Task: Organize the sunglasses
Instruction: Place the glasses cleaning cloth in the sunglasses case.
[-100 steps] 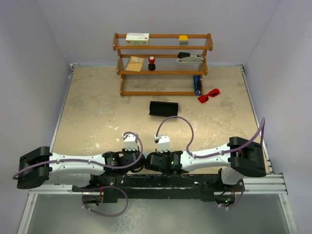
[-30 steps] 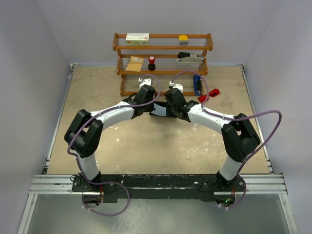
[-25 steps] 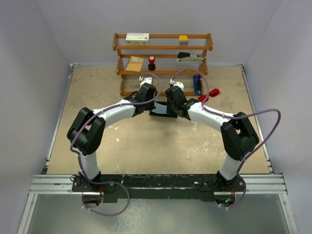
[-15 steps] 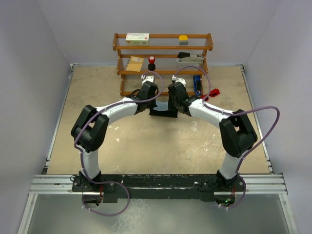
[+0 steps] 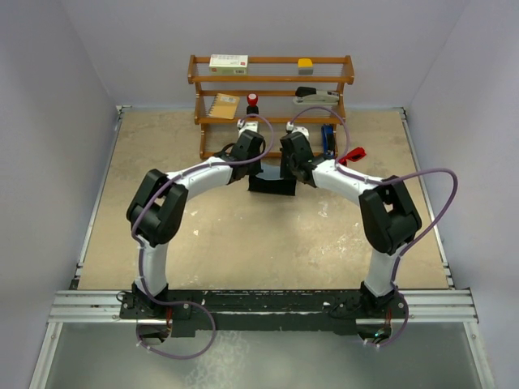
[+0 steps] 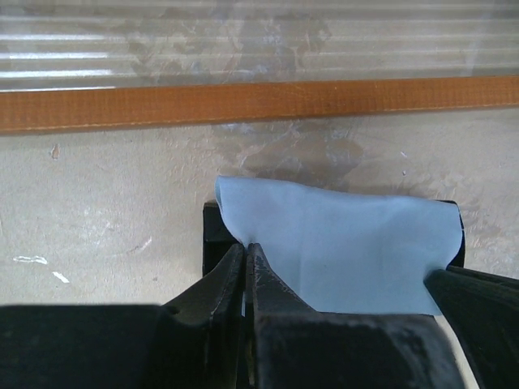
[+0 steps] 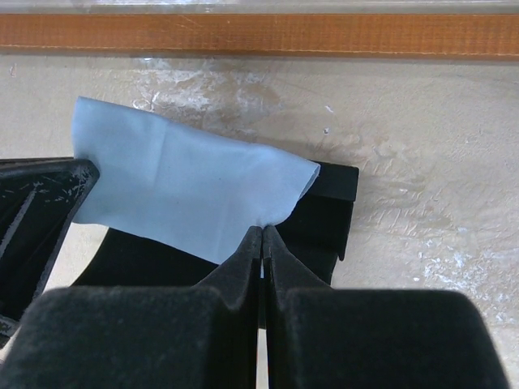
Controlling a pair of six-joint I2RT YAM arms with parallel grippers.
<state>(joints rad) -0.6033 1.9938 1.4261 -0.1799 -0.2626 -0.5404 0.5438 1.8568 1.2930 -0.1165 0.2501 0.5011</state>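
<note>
nearest us, our left gripper has its fingers pressed together on the left edge of the blue cloth. our right gripper is pinched tight on its right corner, the cloth spread over the black case. farther off, the red sunglasses lie on the table, just right of the wooden shelf.

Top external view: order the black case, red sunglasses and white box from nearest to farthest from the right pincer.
1. Black case, at the right pincer tips.
2. Sunglasses, off to its right.
3. White box, top of the shelf, farthest back.
</note>
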